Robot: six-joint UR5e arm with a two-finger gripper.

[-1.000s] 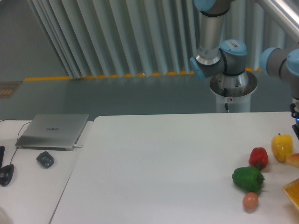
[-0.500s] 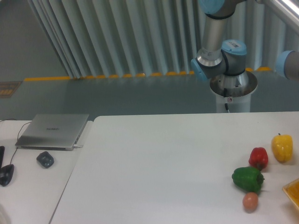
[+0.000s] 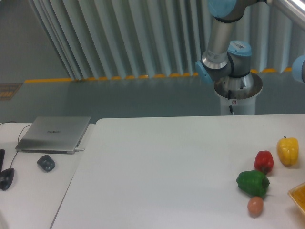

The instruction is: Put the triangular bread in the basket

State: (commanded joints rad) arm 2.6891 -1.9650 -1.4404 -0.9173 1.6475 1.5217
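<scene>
Triangular bread is nowhere in this view right now, and neither is the gripper, so I cannot tell whether the fingers are spread or closed, or whether they have hold of anything. That also leaves the key relation open: which way the bread lies from the fingers, and how its long axis runs, cannot be read here.

Sweeping left to right: a matte silver laptop lies closed on the side desk, with a small dark rounded mouse just in front of it. Then comes the smooth white table. Above it, at the back, the arm shows only its grey tube and pale blue joint caps on a metal pedestal.

On to the right end: 3 glossy peppers. A lumpy green pepper sits near a red pepper, with a yellow bell pepper just beyond. A small brownish-orange egg-shaped item lies just below the green one. At the far right edge, only a corner of the yellow-orange basket peeks in, paler at the rim.

My guess: the action is happening off-frame to the right, close to that basket.
</scene>
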